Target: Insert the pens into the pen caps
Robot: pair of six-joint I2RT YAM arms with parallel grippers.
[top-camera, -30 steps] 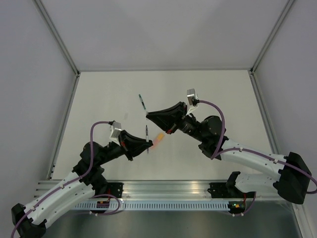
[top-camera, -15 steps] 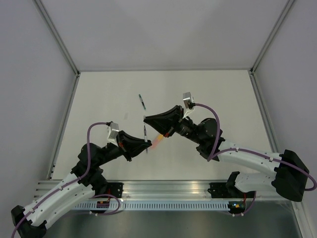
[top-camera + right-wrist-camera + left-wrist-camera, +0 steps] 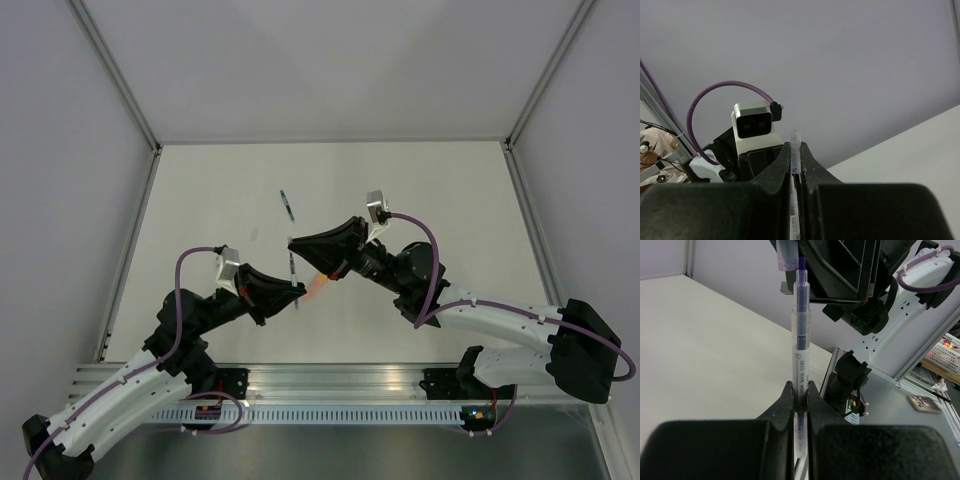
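Above the middle of the table (image 3: 450, 190), the right gripper (image 3: 293, 242) has slid down and to the left over the past second. It has closed on the left gripper (image 3: 298, 288) until only the bare length of a pen (image 3: 801, 350) separates them. The left jaws are clamped low on the clear barrel, holding it upright with its purple tip on top. The right jaws are pinched on a clear cap (image 3: 786, 255). Seen from the left wrist, the tip stands right at the cap's mouth, slightly to one side — whether it has entered cannot be told.

The approach looks nearly done, and a small sideways correction probably comes before the push. Both arms reach inward with elbows bent, the right one angled back toward the left so the fingers face each other. A green pen (image 3: 287, 206) lies farther back on the table. An orange piece (image 3: 318, 285) shows just beside the left gripper — too blurred to name.
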